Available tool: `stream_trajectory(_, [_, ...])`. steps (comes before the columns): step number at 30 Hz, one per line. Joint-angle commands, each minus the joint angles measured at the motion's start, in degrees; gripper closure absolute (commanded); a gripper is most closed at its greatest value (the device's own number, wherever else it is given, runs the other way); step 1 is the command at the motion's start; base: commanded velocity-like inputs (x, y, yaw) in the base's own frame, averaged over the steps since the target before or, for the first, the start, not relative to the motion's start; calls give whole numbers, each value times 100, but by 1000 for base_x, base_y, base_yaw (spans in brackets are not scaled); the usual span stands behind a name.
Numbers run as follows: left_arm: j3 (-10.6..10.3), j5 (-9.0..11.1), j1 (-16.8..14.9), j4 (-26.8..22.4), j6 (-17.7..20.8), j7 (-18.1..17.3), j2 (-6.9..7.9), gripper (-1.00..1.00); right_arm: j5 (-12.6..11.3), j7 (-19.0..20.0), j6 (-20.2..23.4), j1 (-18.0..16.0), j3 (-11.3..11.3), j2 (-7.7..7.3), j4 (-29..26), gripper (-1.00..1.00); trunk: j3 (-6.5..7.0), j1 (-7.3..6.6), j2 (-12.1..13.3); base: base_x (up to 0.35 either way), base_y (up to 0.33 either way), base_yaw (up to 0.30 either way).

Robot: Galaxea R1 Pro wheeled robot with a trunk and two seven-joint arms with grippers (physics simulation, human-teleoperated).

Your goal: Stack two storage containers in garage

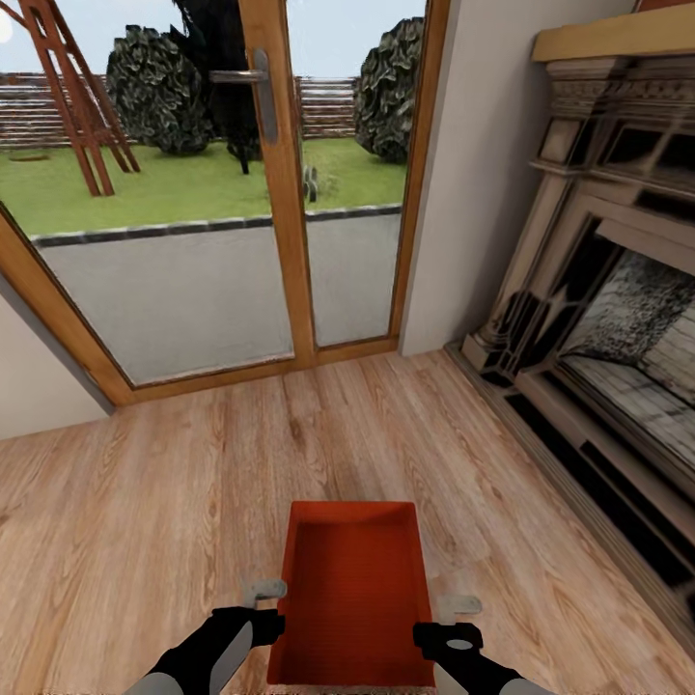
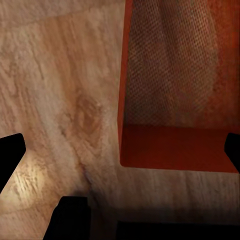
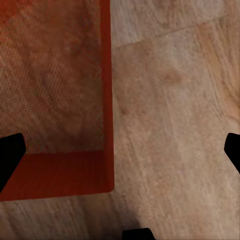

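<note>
One orange-red open-top storage container lies lengthwise on the light wood floor of the living room, directly in front of me. My left gripper is at its left wall near the close end, open. In the left wrist view the left gripper straddles that wall, with dark fingertips far apart. My right gripper is at the right wall, also open. The right wrist view shows the right gripper spanning the container's corner. The garage is out of view.
A wooden-framed glass door stands straight ahead, with a lawn and hedges outside. A large fireplace fills the right side, its base edge running along the floor. A pale wall is at the left. Wood floor lies between me and the door.
</note>
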Motion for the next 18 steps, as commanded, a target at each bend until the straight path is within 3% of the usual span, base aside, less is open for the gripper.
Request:
stream_trajectory(1, [-46,61,-2,-12,23,49,5,-100,-60,-19,-24,-3,45,2,-1,-100,-32,22,-43,0,0,0])
stream_trajectory(18, [-46,61,-2,-13,23,49,13,-100,-59,-23,-28,-3,45,3,-1,-100,-490,395,-725,0,0,0])
